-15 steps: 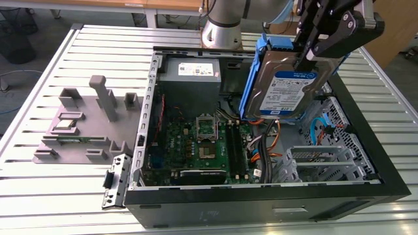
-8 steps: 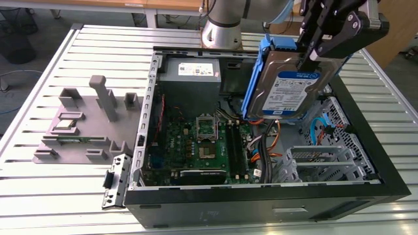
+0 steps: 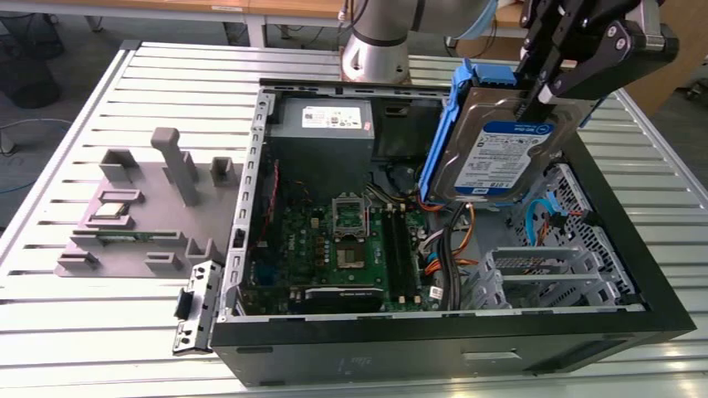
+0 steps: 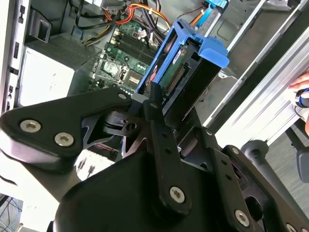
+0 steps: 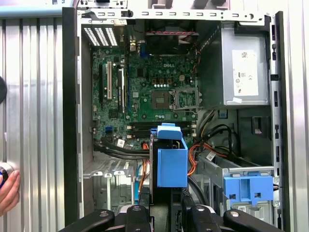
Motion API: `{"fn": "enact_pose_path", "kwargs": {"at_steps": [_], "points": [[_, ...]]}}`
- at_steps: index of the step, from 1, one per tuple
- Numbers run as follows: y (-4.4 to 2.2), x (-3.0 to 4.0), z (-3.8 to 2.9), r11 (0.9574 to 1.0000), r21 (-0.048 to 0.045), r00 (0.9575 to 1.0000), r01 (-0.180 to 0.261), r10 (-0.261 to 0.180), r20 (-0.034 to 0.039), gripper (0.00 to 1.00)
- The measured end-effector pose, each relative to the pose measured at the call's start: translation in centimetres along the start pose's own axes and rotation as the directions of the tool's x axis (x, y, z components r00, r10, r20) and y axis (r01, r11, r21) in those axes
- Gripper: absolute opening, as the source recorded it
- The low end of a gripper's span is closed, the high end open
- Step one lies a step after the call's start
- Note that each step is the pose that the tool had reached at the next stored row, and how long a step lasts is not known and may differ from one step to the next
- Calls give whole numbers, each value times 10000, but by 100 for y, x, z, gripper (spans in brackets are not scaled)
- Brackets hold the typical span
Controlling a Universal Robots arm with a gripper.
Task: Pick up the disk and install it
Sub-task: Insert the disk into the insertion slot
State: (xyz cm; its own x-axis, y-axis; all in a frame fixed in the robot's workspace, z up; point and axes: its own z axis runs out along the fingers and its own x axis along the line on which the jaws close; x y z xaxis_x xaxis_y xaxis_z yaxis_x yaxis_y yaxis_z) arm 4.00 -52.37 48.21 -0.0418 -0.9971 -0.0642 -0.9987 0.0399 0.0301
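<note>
My gripper is shut on the disk, a silver hard drive with a blue-and-white label and blue side rails. The drive hangs tilted, label facing the camera, above the exterior view's right part of the open computer case. In the second wrist view the disk sticks out beyond the black fingers, its connector edge showing. In the first wrist view its blue rail stands over the case's cables, with the gripper at the bottom of the picture.
Inside the case lie the motherboard and grey power-supply box, with a metal drive cage at the exterior view's right. A blue bracket sits in the cage. A grey fixture stands on the slatted table. A person's hand is nearby.
</note>
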Motion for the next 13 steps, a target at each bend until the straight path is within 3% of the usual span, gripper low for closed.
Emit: {"fn": "enact_pose_path", "kwargs": {"at_steps": [6, 13], "points": [[-14, 54, -1, 10000, 0, 10000, 0, 0, 0, 35], [-27, 196, -6, 10000, 0, 10000, 0, 0, 0, 35]]}}
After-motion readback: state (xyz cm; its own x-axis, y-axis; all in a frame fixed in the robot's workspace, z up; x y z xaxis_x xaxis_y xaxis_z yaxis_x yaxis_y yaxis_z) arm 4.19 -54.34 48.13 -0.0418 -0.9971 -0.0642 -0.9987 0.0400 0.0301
